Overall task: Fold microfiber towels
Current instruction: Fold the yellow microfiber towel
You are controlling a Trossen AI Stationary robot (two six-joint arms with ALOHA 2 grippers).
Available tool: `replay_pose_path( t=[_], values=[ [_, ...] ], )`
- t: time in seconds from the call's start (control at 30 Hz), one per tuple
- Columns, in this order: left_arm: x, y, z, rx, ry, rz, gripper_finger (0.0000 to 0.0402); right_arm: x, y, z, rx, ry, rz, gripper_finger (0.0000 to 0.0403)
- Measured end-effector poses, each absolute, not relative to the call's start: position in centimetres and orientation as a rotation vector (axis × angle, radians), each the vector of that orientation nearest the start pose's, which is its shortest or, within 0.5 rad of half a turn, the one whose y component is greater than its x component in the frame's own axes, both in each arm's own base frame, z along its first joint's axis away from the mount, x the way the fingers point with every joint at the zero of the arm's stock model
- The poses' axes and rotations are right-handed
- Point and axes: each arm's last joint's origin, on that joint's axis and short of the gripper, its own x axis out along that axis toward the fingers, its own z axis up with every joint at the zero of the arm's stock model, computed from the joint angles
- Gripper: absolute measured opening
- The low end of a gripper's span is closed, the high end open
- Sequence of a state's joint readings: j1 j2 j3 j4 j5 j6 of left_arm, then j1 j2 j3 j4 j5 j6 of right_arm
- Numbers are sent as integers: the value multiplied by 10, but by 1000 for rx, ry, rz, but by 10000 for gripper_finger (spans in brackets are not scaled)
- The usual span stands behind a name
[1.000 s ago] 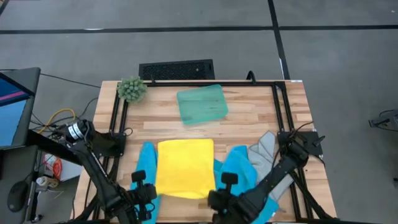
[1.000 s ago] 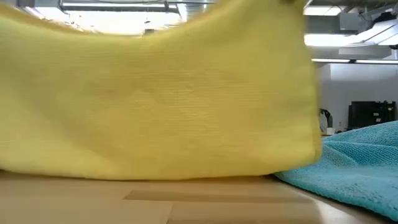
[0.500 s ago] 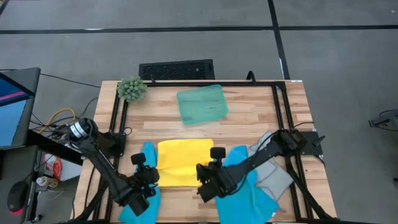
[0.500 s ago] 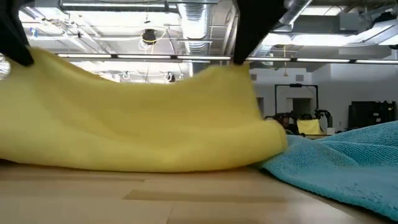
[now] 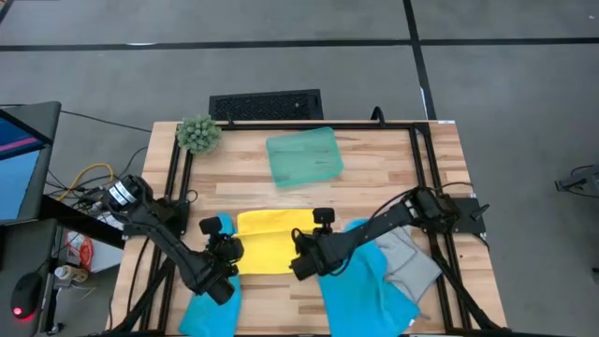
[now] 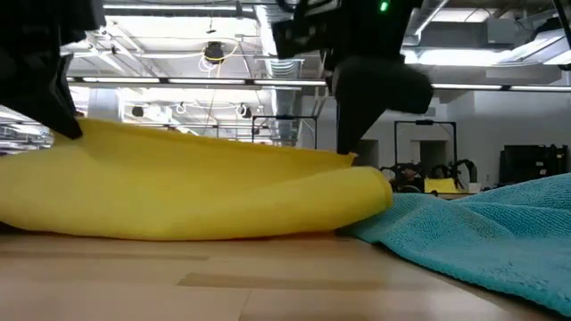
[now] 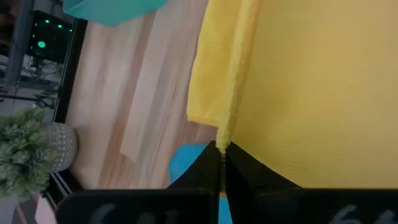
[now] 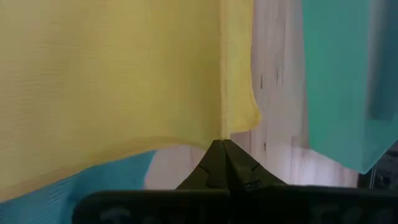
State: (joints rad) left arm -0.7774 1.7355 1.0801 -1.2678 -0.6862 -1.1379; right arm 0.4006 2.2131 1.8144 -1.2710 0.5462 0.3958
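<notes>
Well, the translucent teal tray lies toward twelve o'clock on the wooden table, holding nothing that I can make out, with the fuzzy green plant ball off at ten o'clock. At the table's middle the yellow towel lies doubled over, the left gripper pinched tight on its nine o'clock edge and the right gripper clamped on its three o'clock edge. A blue towel spreads under the left arm at seven o'clock, another blue towel at five o'clock touches the yellow one, and the grey towel lies just beyond at four o'clock.
</notes>
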Motion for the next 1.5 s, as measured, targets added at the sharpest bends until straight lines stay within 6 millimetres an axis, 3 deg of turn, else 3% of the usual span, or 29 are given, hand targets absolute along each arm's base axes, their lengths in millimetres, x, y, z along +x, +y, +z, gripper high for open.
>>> replay_pose_path(
  t=[0.73, 0.9, 1.23, 1.33, 1.5],
  values=[
    [216, -146, 163, 391, 1183, 664, 0, 396, 120, 181, -404, 1474, -401, 0],
    [215, -142, 159, 391, 1185, 679, 0, 398, 112, 168, -394, 1488, -396, 2],
    [216, -141, 153, 377, 1149, 673, 2, 398, 108, 162, -380, 1483, -410, 48],
    [217, -140, 154, 389, 1130, 681, 20, 398, 108, 162, -376, 1481, -408, 53],
    [219, -138, 153, 399, 1137, 675, 81, 399, 107, 162, -364, 1477, -419, 60]
  ],
)
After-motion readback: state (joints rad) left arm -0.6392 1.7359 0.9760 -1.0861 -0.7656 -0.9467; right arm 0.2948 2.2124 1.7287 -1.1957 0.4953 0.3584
